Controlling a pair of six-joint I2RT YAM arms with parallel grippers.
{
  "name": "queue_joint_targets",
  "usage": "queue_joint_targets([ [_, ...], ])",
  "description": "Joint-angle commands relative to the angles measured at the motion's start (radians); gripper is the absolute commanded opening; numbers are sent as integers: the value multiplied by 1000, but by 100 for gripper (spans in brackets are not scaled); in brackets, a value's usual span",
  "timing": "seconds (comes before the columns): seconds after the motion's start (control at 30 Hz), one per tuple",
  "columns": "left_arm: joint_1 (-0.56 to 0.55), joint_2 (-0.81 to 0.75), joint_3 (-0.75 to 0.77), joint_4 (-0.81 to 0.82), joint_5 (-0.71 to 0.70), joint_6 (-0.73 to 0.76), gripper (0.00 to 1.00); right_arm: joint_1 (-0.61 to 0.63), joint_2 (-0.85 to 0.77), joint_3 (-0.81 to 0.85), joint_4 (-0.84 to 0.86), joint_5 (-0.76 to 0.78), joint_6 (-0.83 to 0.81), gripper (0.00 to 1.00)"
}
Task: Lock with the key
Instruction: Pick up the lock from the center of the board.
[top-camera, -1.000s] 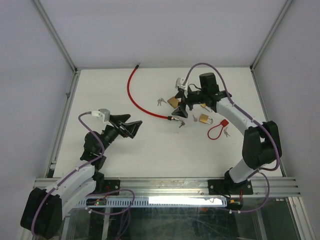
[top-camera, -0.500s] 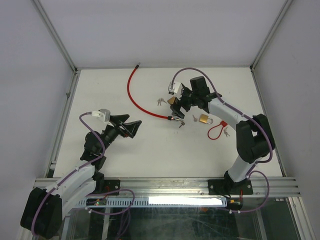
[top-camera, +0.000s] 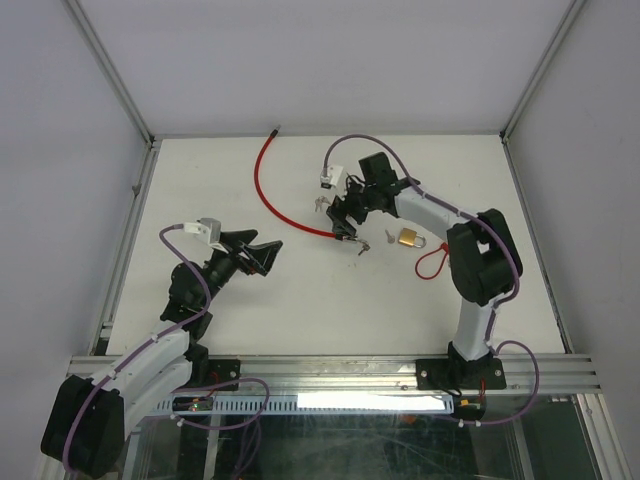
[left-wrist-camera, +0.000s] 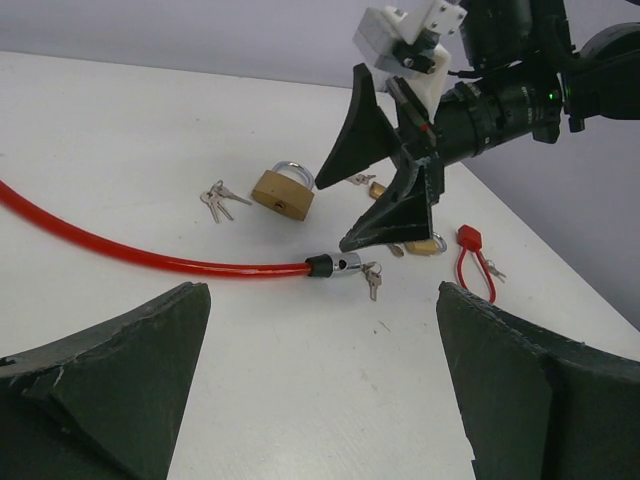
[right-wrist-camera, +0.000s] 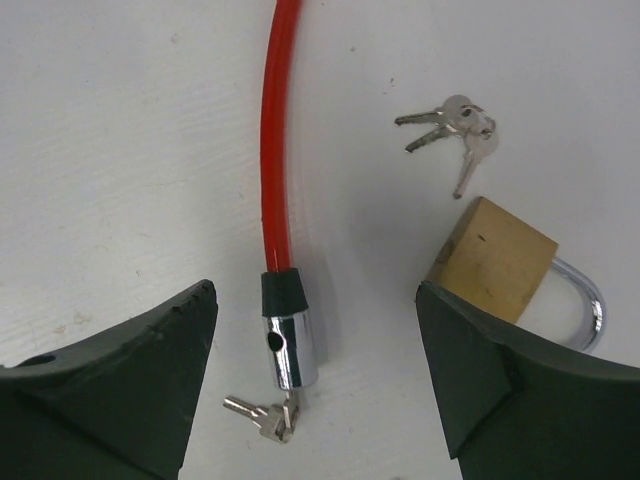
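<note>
A red cable lock (top-camera: 268, 206) curves across the table and ends in a chrome lock head (right-wrist-camera: 290, 345) with a key (right-wrist-camera: 262, 415) hanging in it. My right gripper (right-wrist-camera: 312, 292) is open and hovers over that head, one finger on each side, holding nothing. From above, the head shows just past the right gripper's fingertips. A brass padlock (right-wrist-camera: 495, 260) lies beside the right finger, with a key bunch (right-wrist-camera: 455, 125) past it. My left gripper (top-camera: 262, 254) is open and empty at the left. Its view shows the lock head (left-wrist-camera: 345, 264) and the right gripper (left-wrist-camera: 385, 170).
A second brass padlock (top-camera: 408, 238) and a small red loop lock (top-camera: 432, 262) lie right of the lock head. A loose key bunch (top-camera: 320, 203) lies by the right gripper. White walls and metal rails (top-camera: 130, 110) bound the table.
My right gripper has come down over the cable lock's chrome head. The left arm has not moved.
</note>
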Motion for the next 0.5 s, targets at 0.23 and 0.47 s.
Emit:
queue_joint_targets([
  [0.23,-7,-11,-12,5,-20,28,99,104,146,142,-18,177,95,67],
  [0.47,-6,-14,-12,-5,-26,34,99,137,201,164,-40,193,86,52],
])
